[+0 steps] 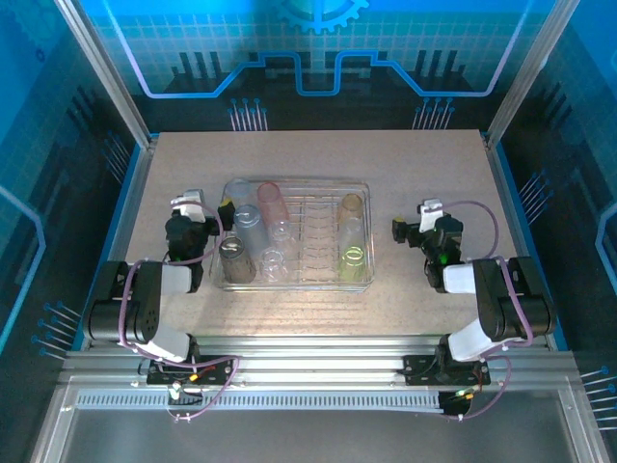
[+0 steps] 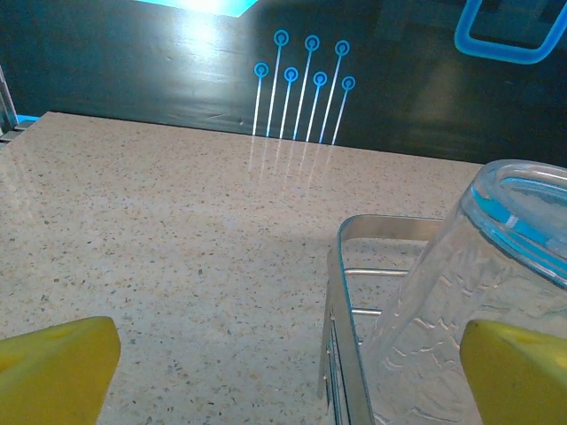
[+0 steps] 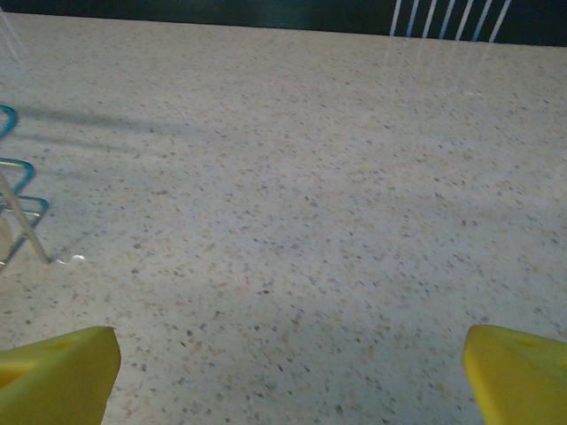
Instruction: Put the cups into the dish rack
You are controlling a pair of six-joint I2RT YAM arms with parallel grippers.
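Left wrist: left fingers (image 2: 55, 367) spread; embossed clear cup (image 2: 443, 301) in wire rack (image 2: 334, 292); right fingers (image 3: 53, 374) spread, speckled table (image 3: 292, 177).

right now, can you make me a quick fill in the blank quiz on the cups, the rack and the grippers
The smoky grey plastic tumbler stands in the silver wire dish rack's near ____ corner.
The yellow-green translucent tumbler sits in the rack's near ____ corner.
The left gripper and the right gripper both have their jaws ____, with nothing between them.
Missing words: left; right; open.
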